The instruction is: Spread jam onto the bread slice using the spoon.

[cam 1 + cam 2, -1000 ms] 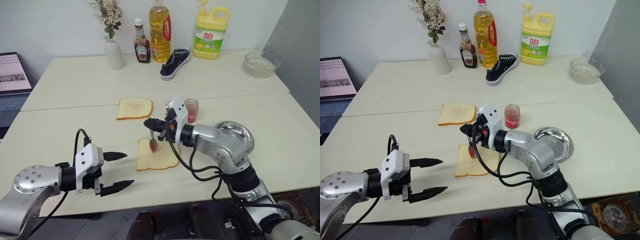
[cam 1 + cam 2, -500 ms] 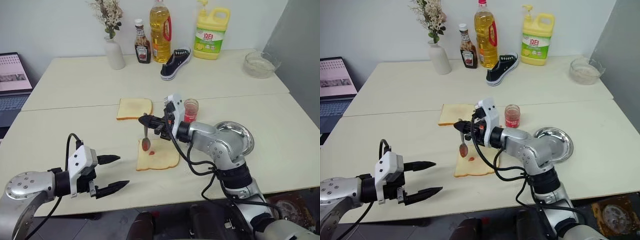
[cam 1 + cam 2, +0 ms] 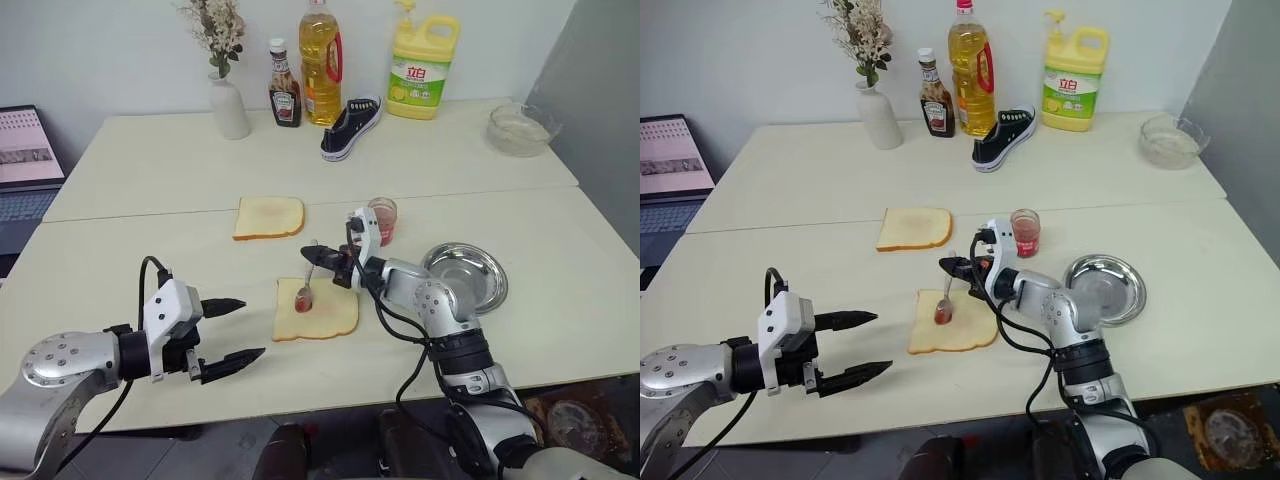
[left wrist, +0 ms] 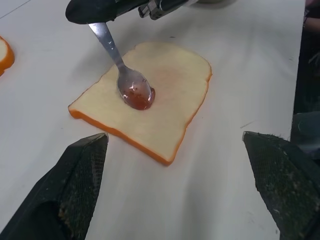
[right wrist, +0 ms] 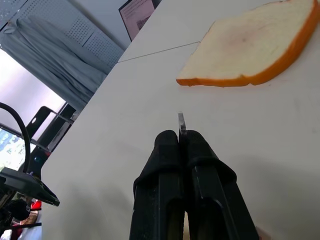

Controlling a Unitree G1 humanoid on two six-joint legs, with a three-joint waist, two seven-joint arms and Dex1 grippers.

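Spreading step: jam-loaded spoon bowl is resting on the near bread slice.

The right gripper [image 3: 318,256] is clamping the thin handle of the small silver metal spoon [image 4: 125,75] between fully closed fingers, and the spoon bowl is sitting on the left part of the pale golden-tan bread slice with one domed end [image 3: 330,310], carrying a blob of glossy red jam [image 4: 140,100]. The small clear glass jam jar [image 3: 382,220] is standing just behind the gripper, far side. The left gripper [image 3: 232,330] is hanging with its jaws wide apart and empty, left of the slice and well clear of it. To spread well, the operator should probably be keeping the bowl flat and pressing lightly, sweeping rightward across the bare crumb; heavy pressure risks dragging the unrestrained slice over the cream tabletop [image 3: 150,260].
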